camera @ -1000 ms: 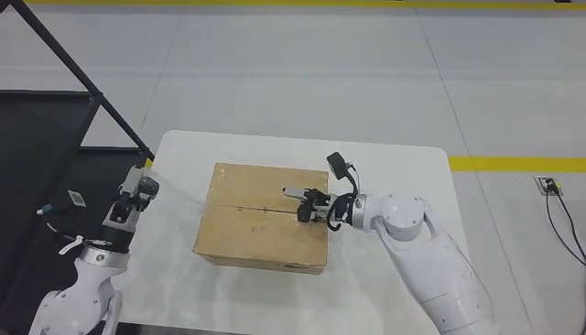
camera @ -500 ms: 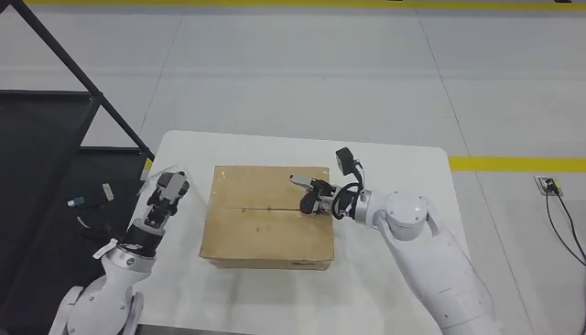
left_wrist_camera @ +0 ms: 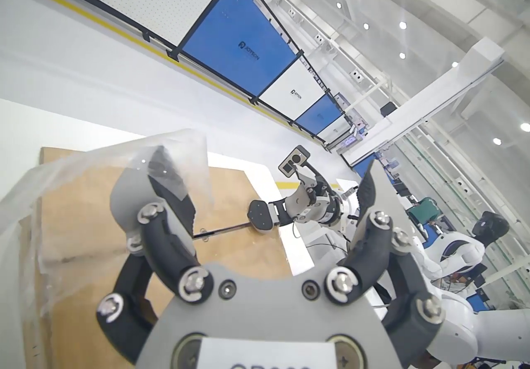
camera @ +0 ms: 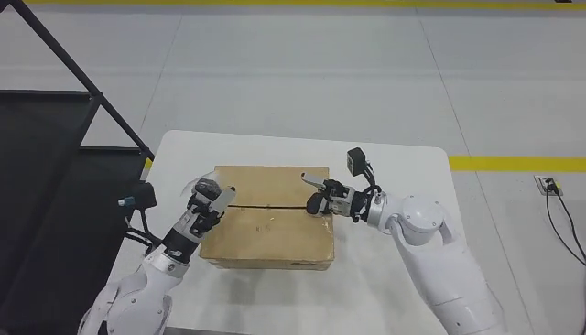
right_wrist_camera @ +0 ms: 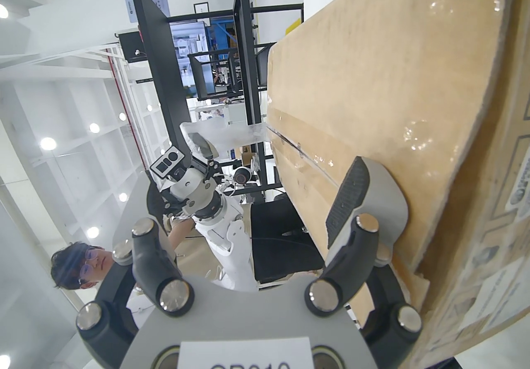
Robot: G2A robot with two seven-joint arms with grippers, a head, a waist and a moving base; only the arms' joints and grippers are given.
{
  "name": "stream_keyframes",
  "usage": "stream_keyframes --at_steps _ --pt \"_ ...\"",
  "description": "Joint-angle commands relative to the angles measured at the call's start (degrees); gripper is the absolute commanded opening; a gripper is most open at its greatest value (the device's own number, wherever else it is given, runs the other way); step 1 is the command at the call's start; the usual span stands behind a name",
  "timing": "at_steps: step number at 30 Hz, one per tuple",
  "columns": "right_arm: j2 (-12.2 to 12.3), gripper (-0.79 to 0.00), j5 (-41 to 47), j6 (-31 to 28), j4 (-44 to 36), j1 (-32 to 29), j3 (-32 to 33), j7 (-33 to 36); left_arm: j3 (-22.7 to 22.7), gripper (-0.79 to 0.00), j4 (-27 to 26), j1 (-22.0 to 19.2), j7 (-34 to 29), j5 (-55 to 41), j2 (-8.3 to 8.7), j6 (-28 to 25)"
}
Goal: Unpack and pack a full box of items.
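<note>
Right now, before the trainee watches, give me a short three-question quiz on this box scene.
1. True or false: the box has its flaps lying shut.
2. What clings to the left gripper? A: clear film. B: a rope. C: a cup.
3. Fill in: the right gripper, at the box's top, is ___ (open or shut).
Key: 1 true; 2 A; 3 open.

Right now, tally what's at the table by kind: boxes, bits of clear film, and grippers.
Cardboard box: 1
Clear film strip: 1
Grippers: 2, the left gripper and the right gripper
Total: 4
</note>
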Motion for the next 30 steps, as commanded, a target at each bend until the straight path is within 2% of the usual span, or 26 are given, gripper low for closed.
stream_keyframes --at_steps 1,13,30 --pt "0.22 0.000 -0.03 0.12 -0.62 -0.58 0.41 -0.14 0.83 0.000 0.23 -0.41 -0.39 1.19 -0.06 0.22" --pt "1.42 0.000 -0.89 1.20 -3.24 -3.13 1.79 -0.30 5.90 0.000 3.47 -4.15 -0.17 7.33 -0.74 3.20" --pt "3.30 0.000 0.69 0.05 -8.08 -9.92 6.12 -1.93 13.56 0.000 7.02 -9.09 -0.09 13.82 -2.08 5.83"
